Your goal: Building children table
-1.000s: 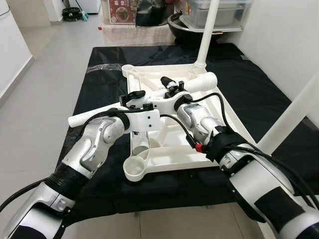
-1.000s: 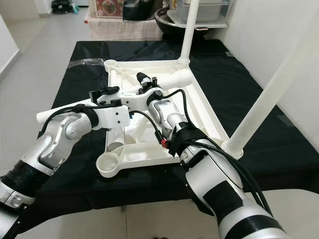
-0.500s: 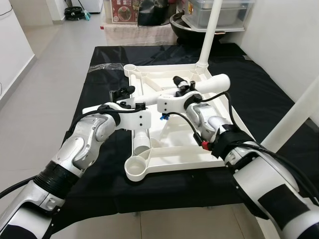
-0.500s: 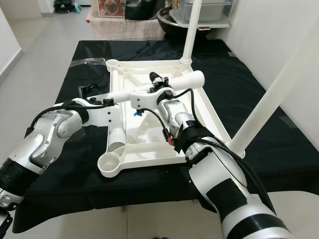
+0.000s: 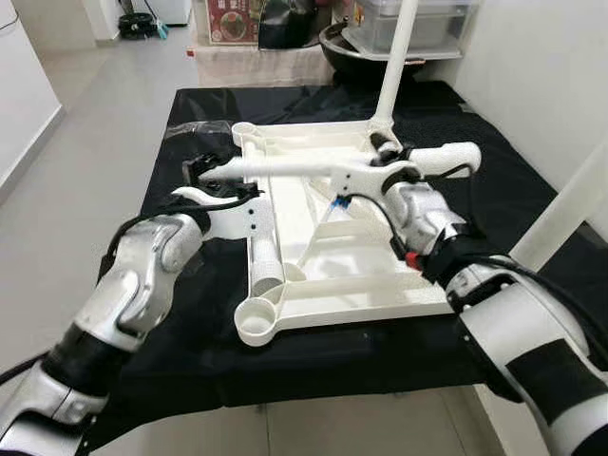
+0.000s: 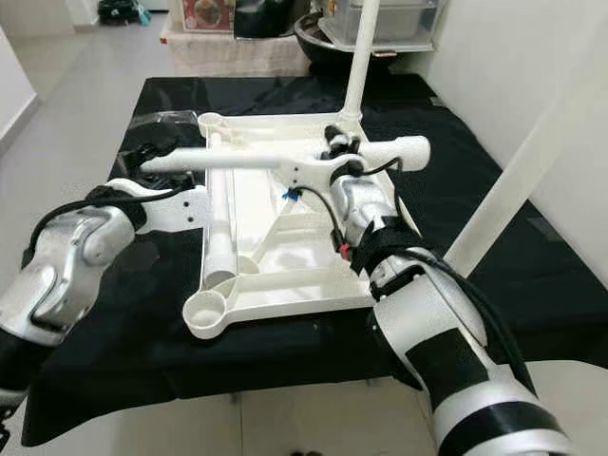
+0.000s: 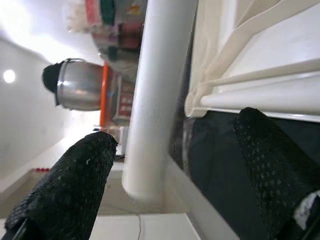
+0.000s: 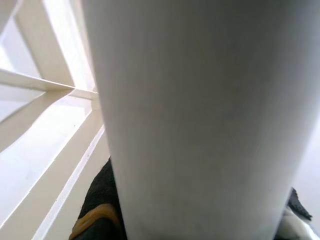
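Lying upside down on a black cloth (image 5: pixel 180 133), the white tabletop (image 5: pixel 328 275) shows its ribbed underside, with a round leg socket (image 5: pixel 256 321) at the corner nearest the robot. Two legs already stand upright from the tabletop: one leg (image 5: pixel 392 59) at the far corner on the robot's right, another leg (image 5: pixel 570 204) at the near corner on that side. A loose white leg tube (image 5: pixel 285 167) hangs level above the tabletop's far half, crossing it from side to side.

The right claw (image 5: pixel 385 157) is clamped on the tube toward its thicker end (in the right wrist view the tube (image 8: pixel 200 120) sits hard against the camera). The left claw (image 5: pixel 214 171) is at the tube's thinner end, beyond the tabletop's left edge; the left wrist view shows its two black fingers (image 7: pixel 75 175) spread apart with the tube (image 7: pixel 155 90) between them, and whether either finger touches it cannot be told.

Another white tube (image 5: pixel 263 249) lies inside the tabletop along its left rim. Past the cloth's far edge stand a dark bowl (image 5: pixel 347 43) and a clear storage box (image 5: pixel 413 21).
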